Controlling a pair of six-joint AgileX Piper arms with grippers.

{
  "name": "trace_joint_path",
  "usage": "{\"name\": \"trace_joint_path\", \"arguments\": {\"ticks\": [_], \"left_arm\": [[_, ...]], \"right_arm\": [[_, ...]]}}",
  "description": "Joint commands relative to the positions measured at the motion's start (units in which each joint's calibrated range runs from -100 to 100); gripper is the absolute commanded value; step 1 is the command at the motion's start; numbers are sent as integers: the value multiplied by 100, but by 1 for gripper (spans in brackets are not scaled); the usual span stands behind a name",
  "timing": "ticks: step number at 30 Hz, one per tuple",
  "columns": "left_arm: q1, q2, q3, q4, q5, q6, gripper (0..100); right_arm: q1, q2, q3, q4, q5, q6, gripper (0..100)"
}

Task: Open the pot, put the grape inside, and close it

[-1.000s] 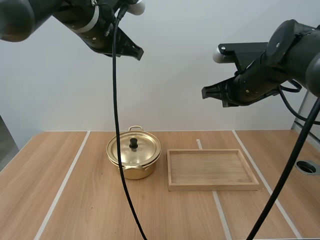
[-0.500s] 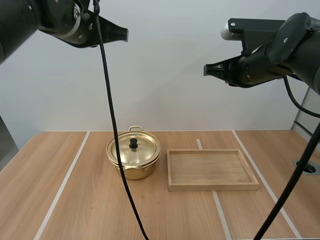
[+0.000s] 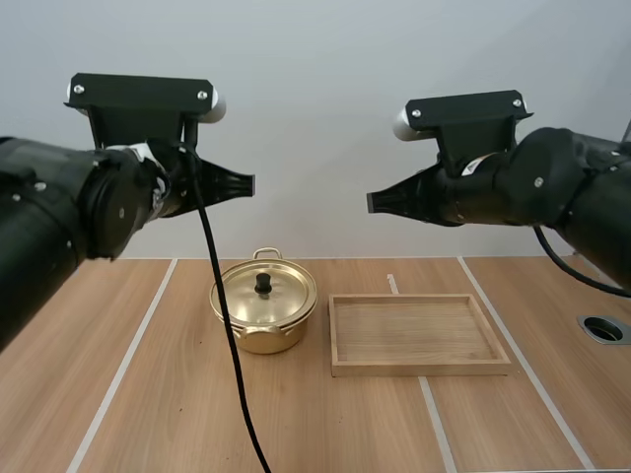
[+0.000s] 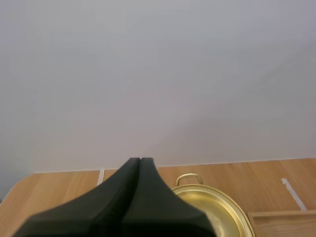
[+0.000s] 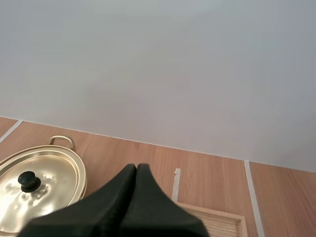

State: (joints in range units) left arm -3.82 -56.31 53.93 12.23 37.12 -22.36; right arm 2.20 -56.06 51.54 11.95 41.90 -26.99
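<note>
Pot (image 3: 263,307) (lidded) — well below left pincer (image 3: 248,184).

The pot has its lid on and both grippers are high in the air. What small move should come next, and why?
Probably lower the left gripper toward the black knob, opening it on the way. The lid sits closed on the pot, both grippers are shut on nothing, and the left one hangs nearer the pot than the right gripper.
</note>
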Motion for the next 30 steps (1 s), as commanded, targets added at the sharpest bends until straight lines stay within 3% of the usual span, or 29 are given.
{"name": "trace_joint_path", "arguments": {"ticks": [1, 9, 15, 22, 30], "left_arm": [[-15, -485, 475, 61, -213, -42, 0], [-15, -1827, 1202, 182, 348, -29, 0], [-15, -2622, 1201, 182, 1077, -29, 0], [-15, -3131, 1247, 182, 1006, 84, 0], [-15, -3477, 2472, 194, -81, 84, 0]], "right_arm": [[7, -532, 329, -205, -278, 11, 0], [7, -1997, 811, -544, 588, 11, 0], [7, -2382, 811, -532, 1721, 11, 0], [7, -2409, 811, -314, 1527, 11, 0], [7, -2498, 1499, -7, -236, 1, 0]]}}
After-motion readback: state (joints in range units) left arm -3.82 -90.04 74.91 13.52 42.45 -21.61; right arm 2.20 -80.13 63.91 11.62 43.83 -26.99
